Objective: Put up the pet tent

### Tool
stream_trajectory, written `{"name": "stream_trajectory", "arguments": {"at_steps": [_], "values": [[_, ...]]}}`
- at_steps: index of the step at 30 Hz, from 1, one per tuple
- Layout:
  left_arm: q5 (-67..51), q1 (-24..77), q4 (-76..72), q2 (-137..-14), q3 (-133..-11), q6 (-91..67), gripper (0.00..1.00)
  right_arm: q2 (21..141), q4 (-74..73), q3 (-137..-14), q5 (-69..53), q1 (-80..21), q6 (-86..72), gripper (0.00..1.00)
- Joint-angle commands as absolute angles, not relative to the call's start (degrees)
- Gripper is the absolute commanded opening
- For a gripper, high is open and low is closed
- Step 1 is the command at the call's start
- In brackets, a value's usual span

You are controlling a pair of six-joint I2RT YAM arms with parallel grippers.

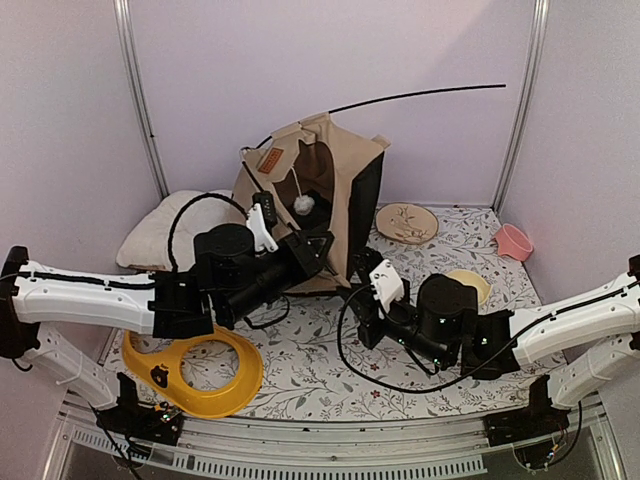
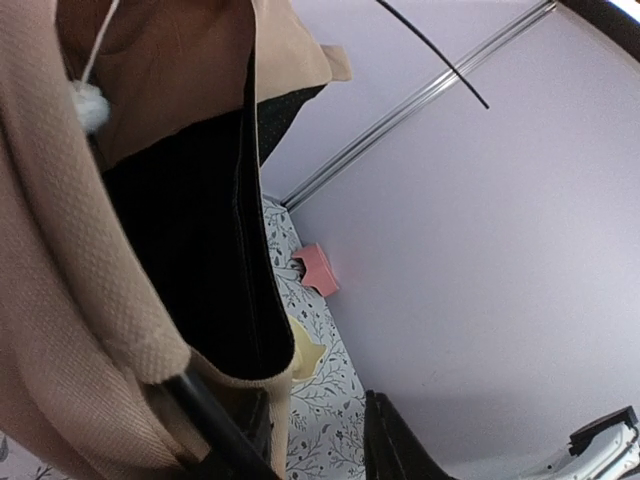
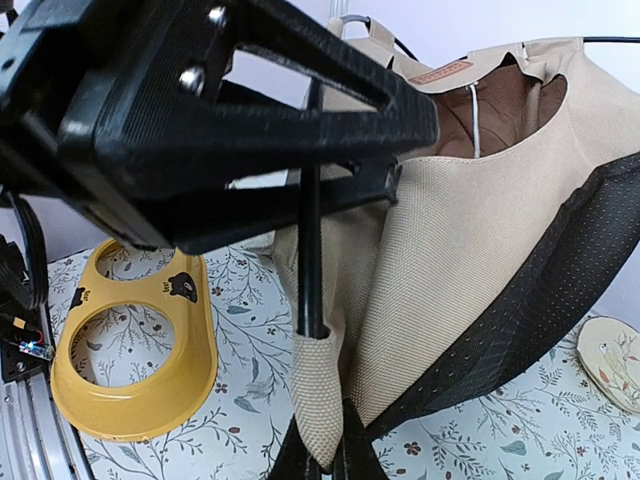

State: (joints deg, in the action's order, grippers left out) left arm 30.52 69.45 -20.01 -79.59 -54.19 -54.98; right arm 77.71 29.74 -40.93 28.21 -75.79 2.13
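1. The pet tent (image 1: 335,190) stood at the back middle of the bench (image 1: 320,350), with its arched doorway turned toward the arms.
2. One black pole (image 1: 420,96) stuck out of its top toward the right.
3. The right hand (image 3: 322,462) was pinched on a beige lower corner of the tent's fabric.
4. The left hand (image 1: 316,248) sat against the tent's front. It was partly open.
5. A yellow tray (image 1: 200,375) lay at the near left, apart from the tent.
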Motion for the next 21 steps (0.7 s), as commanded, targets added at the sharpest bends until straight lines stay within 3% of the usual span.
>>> {"name": "stream_trajectory", "arguments": {"at_steps": [1,7,12,21], "values": [[29.59,66.99,-17.35,-76.89,-52.87,-57.34,0.33,79.05,27.72,-41.68,26.49,-76.03,1.56,0.0],[27.56,65.4,-13.92,-75.71,-53.82,-59.06,0.21,79.03,25.99,-41.8,27.21,-76.03,2.23,0.0],[26.02,65.21,-11.16,-75.9,-54.64,-59.52,0.0,79.46,25.55,-42.19,27.21,-76.03,2.69,0.0],[24.58,65.42,-13.73,-78.03,-53.17,-62.03,0.0,81.43,23.38,-45.85,25.72,-76.03,4.89,0.0]]}}
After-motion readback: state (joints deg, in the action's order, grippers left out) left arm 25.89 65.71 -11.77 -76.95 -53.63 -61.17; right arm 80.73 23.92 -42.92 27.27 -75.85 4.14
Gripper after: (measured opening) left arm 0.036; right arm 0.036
